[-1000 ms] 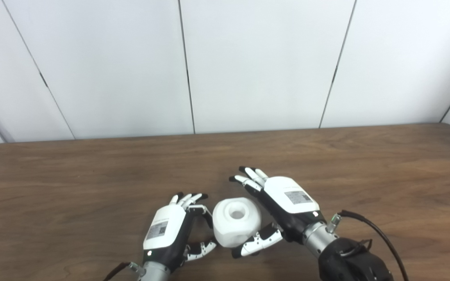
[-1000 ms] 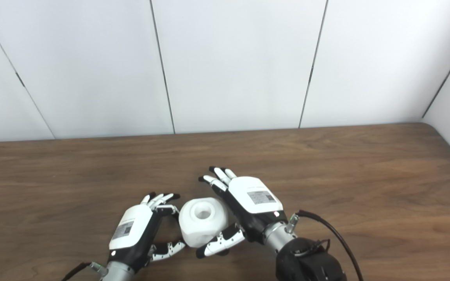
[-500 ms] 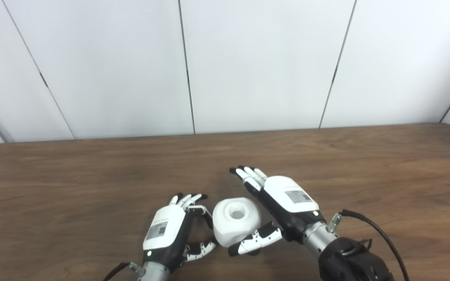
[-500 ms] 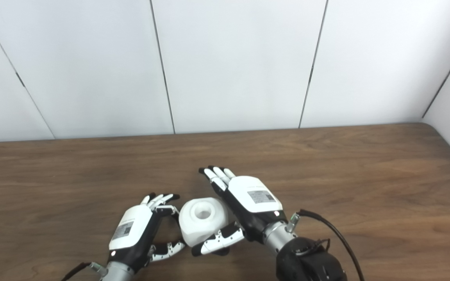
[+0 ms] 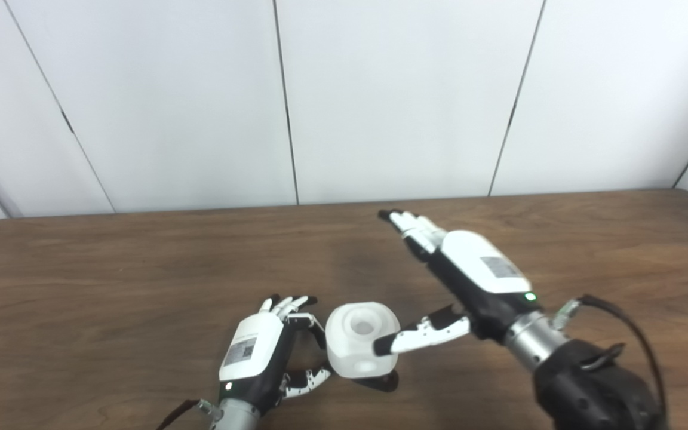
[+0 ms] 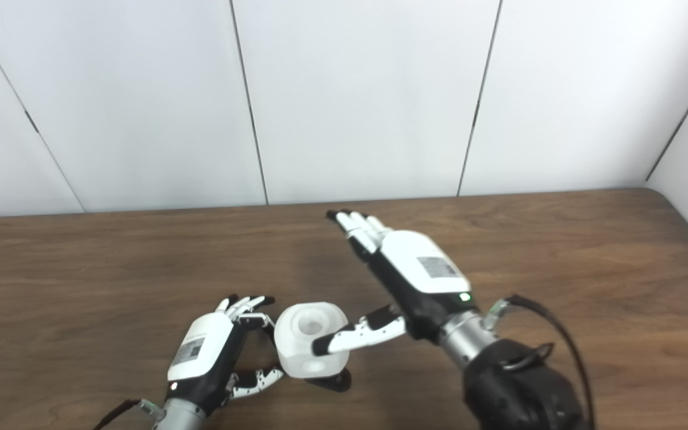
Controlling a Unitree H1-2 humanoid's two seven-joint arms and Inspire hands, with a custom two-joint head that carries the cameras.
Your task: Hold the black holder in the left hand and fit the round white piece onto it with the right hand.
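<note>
The round white piece, with a hole in its top, stands on the wooden table near the front edge. A small black part shows under its front right edge; I take it for the black holder, mostly hidden. My left hand rests just left of the piece, open, its fingers and thumb curved toward the piece's side without clasping it. Raised above the table to the right, my right hand is open with fingers stretched out. Its thumb reaches over the piece's right edge.
Brown tabletop stretches to the left, right and back. White wall panels stand behind the far edge. A black cable runs along my right forearm.
My right hand has lifted off the white piece and swung up and to the right, fingers straightening. The piece and my left hand have stayed where they were.
</note>
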